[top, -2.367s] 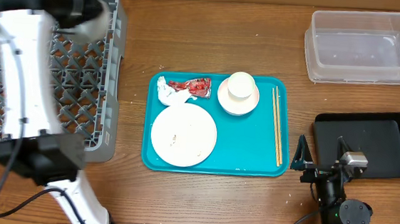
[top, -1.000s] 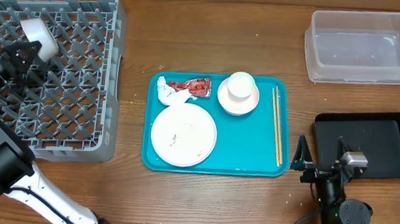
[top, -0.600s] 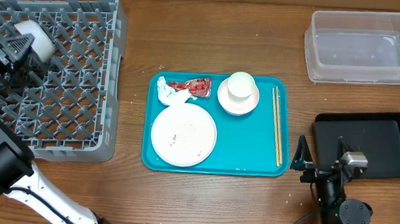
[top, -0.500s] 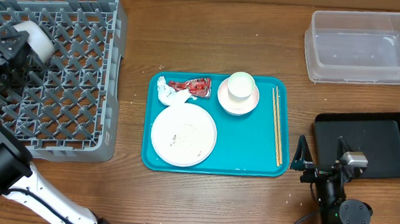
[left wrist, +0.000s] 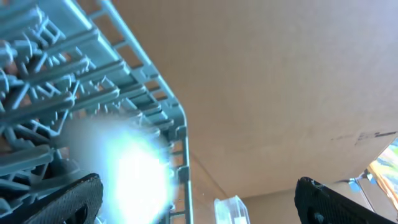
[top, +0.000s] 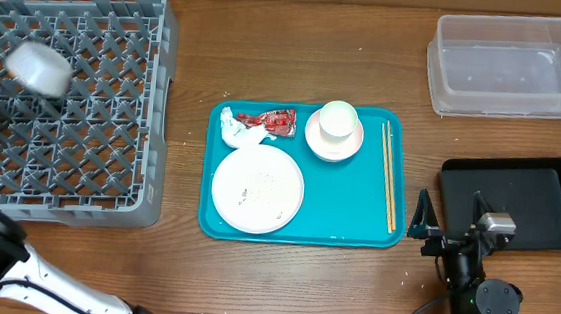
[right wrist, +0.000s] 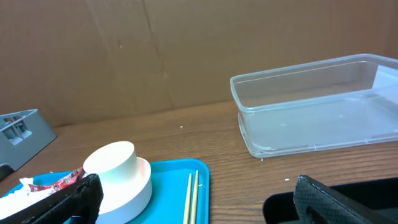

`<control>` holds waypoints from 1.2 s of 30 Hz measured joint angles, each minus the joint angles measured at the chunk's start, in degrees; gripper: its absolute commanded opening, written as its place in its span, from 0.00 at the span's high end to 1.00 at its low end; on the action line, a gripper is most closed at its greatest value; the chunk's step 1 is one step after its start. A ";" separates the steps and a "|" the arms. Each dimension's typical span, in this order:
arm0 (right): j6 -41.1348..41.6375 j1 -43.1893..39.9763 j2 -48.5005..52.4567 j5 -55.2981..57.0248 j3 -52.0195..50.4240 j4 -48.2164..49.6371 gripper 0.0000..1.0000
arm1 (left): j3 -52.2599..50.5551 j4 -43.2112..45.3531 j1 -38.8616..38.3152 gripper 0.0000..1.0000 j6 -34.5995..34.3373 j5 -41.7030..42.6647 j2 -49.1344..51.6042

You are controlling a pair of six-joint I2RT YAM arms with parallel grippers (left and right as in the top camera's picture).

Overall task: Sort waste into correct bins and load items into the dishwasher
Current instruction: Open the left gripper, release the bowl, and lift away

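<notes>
A white bowl (top: 39,68), blurred, lies in the grey dishwasher rack (top: 100,153) near its left side; in the left wrist view it is a bright blur (left wrist: 137,174). My left gripper (left wrist: 199,211) stands open just left of it, holding nothing. The teal tray (top: 341,212) carries a white plate (top: 257,188) with specks on it. Beside the plate are a cup (top: 338,118) inside a bowl (top: 320,143), two chopsticks (top: 387,175), a red wrapper (top: 273,122) and a tissue (top: 231,126). My right gripper (top: 448,215) is open and empty, right of the teal tray.
The clear tub (top: 513,65) stands at the back right and the shallow black tray (top: 513,200) at the right, close beside my right gripper. Bare wooden table lies between the rack and the teal tray. A cardboard wall (right wrist: 155,50) backs the table.
My left gripper has opened and let go of the white bowl, which now rests in the rack. The left arm has drawn back towards the left edge. The right arm has not moved.
</notes>
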 measured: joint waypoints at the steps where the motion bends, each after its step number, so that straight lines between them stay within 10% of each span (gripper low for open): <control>1: 0.00 0.00 0.00 -0.02 0.00 -0.02 0.00 | -0.04 -0.02 0.44 0.00 -0.02 0.00 -0.94; 17: 0.00 0.00 0.00 0.00 0.00 0.00 0.00 | 0.35 -8.90 -12.50 0.00 7.30 -9.29 -25.83; 22: 0.00 0.00 0.02 0.02 0.00 0.00 0.00 | 0.85 -37.20 -21.53 0.00 25.55 -31.12 -28.13; 27: 0.00 0.00 0.00 -0.02 0.00 0.00 0.00 | -0.15 -42.75 -31.91 0.00 41.00 -70.64 -27.21; 29: 0.00 0.00 0.00 0.00 0.00 0.00 0.00 | -0.15 -40.28 -35.58 0.53 43.10 -78.36 -27.17; 31: 0.00 0.00 0.00 0.00 0.00 0.00 0.00 | -0.15 -39.28 -36.96 0.75 43.98 -80.13 -27.17; 33: 0.00 0.00 0.02 0.00 0.00 0.00 0.00 | -0.15 -39.08 -37.22 0.96 44.59 -81.37 -26.95; 36: 0.00 0.00 0.00 -0.02 0.00 -0.07 0.00 | 0.02 -39.67 -37.16 0.96 45.42 -84.74 -24.92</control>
